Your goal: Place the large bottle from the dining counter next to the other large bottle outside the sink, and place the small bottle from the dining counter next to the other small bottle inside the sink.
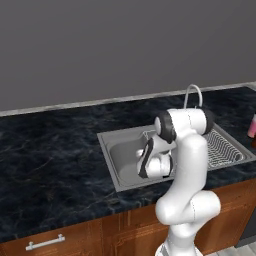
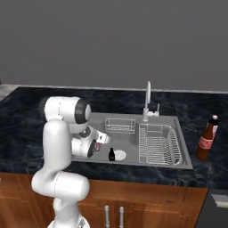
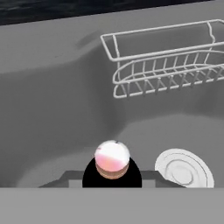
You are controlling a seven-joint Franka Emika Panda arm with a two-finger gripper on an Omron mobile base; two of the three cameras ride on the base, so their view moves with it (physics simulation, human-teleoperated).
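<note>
Steel first, from the left base view: rectangular stainless steel sink (image 1: 107, 150) sunk into a black marbled stone counter (image 1: 50, 150), with a tall curved steel faucet (image 1: 193, 94) at the far rim and a wire dish rack (image 1: 227, 147) in the right part. White arm (image 1: 192, 165) bent down over the left basin, hand low inside it. Pinkish-red shape (image 1: 252, 126) cut off by the right edge; cannot tell what.

From the right base view: claw (image 2: 96, 146) down in the left basin, pressed together on the small black bottle with a pale pink cap (image 2: 95, 145). Tiny all-black bottle (image 2: 111, 154) upright on the basin floor, just beside the claw on the rack side, with a round pale drain (image 2: 121, 154) right next to it. Small wire basket (image 2: 120, 126) against the sink's back wall. Tall dark brown bottle with a narrow neck and red label (image 2: 205, 141) upright on the counter outside the sink, beyond the rack, well apart from the claw.

From the hand view: black bottle seen end-on, its round cap white and pink, pinched at the claw. Drain to its right; wire basket above, along the basin wall.
</note>
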